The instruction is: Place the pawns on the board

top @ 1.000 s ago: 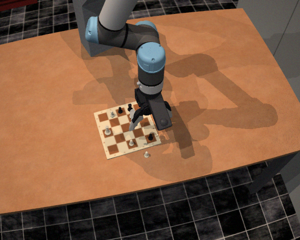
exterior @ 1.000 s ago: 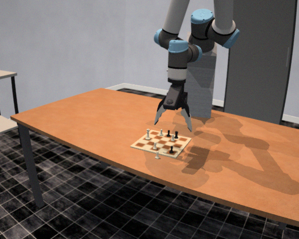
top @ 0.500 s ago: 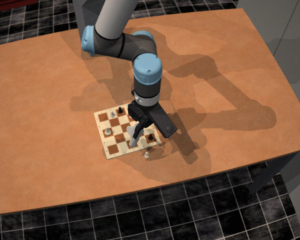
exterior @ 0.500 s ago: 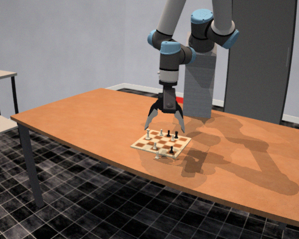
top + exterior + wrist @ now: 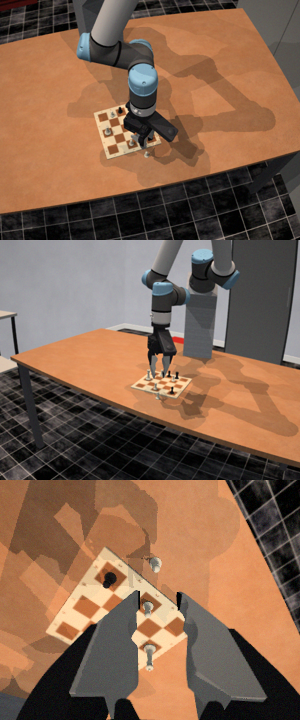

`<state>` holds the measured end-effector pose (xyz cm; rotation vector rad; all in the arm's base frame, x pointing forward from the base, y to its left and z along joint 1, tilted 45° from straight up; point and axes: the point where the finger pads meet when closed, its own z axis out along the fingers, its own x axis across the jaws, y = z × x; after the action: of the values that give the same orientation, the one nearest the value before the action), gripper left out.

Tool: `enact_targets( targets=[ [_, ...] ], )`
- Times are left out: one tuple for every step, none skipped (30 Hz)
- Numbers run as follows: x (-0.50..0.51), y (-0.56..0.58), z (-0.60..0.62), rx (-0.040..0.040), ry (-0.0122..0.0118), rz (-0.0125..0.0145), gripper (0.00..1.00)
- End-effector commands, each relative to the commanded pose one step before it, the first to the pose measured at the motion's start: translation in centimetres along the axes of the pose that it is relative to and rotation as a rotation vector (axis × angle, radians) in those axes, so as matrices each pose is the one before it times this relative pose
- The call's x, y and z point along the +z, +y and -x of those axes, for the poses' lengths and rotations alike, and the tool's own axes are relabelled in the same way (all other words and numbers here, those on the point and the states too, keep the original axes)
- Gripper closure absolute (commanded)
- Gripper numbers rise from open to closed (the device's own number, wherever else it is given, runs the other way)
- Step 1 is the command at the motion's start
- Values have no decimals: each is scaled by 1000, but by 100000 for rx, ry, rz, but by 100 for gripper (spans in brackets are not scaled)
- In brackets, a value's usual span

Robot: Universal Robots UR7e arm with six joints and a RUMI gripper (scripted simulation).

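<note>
The black pawn stands upright on a dark corner square of the board; the gripper partly covers it in the top view. The edge labels are too small to read. The white pawn stands upright on the table, just off the board's edge near that corner. My gripper points down above the board, near the white pawn. Its fingers are partly apart with nothing between them.
A white piece stands on the same edge row as the black pawn. A tall white piece stands on another edge. Several black and white pieces are on the far side, including a black one.
</note>
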<state>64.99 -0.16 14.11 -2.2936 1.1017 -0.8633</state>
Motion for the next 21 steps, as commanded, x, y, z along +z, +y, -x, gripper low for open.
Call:
enact_targets(
  targets=[
    [35,-121,-157,-3056,-1140,134,80],
    [4,-18,23,-31,-27,-16,80],
    [3,-13,17,-23,-20,-12,80],
    [2,-9,11,-15,-13,-8,80],
    [1,-4,6,-8,-6,-3,80],
    [0,0,0,0,0,0,80],
    [0,0,0,0,0,0,80],
    [18,73,79,63,-102,110,80],
    [5,20,22,18,-29,29,80],
    [3,13,14,12,-19,19,80],
    [1,6,5,5,-6,9,80],
    [0,0,-1,-2,5,0,80],
    [-1,-2,-3,1,12,-6,80],
    [-1,-2,-3,8,10,-5,80],
    [-1,-2,-2,6,7,-4,80],
    [-1,-1,-2,5,6,-3,80],
    [-1,-1,-1,4,4,-3,80],
    [0,-1,-1,3,3,-2,80],
    [0,0,-1,2,2,-1,80],
    [0,0,0,1,1,-1,80],
    [0,0,0,1,1,-1,80]
  ],
)
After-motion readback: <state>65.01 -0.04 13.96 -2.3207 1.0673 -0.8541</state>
